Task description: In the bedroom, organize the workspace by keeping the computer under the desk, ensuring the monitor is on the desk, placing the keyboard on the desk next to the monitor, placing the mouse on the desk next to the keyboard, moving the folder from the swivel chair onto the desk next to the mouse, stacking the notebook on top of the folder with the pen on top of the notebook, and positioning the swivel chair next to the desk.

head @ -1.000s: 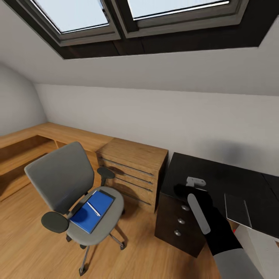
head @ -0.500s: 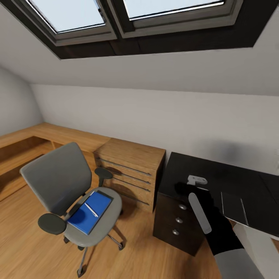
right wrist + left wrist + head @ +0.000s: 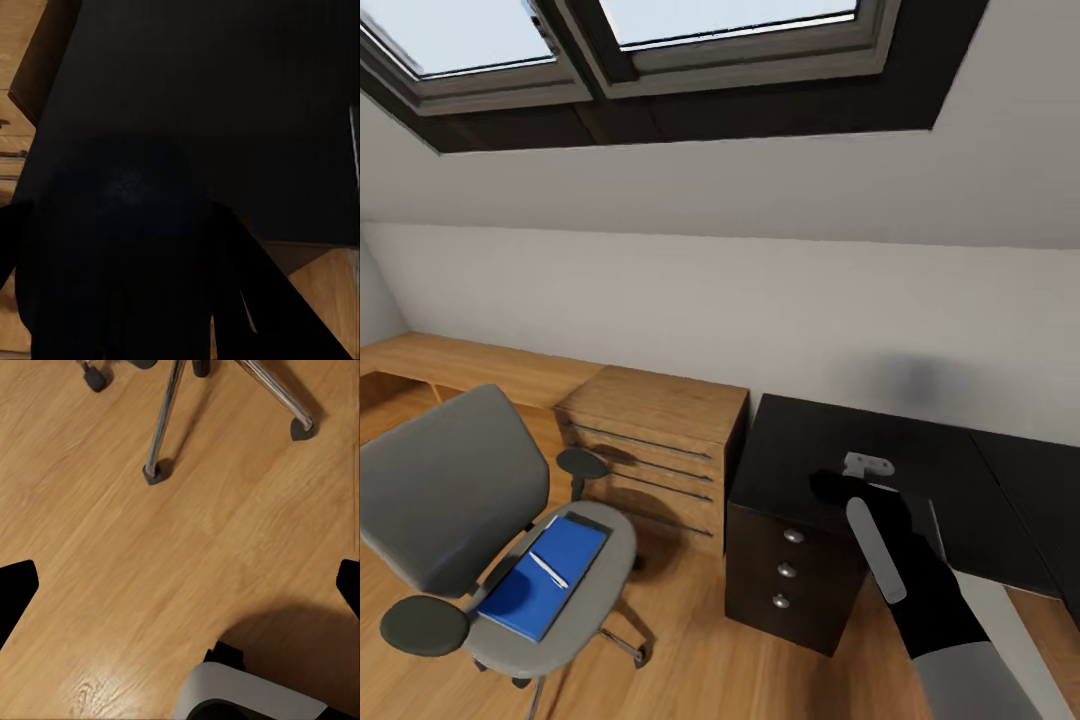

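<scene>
It was an attic room at home, with skylights (image 3: pixel 660 30) in a sloped ceiling. A swivel chair (image 3: pixel 450 500), black counter (image 3: pixel 810 450) and wooden dresser (image 3: pixel 650 440) stood on wood flooring (image 3: pixel 680 660).

From my head camera the swivel chair (image 3: pixel 470 540) is cut off at 8 o'clock, its base mostly in frame. The desk (image 3: pixel 840 470) runs off at 3 o'clock. My right gripper (image 3: pixel 840 490) is a dark blur; I can't read its jaws.

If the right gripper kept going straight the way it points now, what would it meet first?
Most likely the desk: the right wrist view looks along the right gripper onto its black top, with nothing visible between, though depth is unclear.
</scene>
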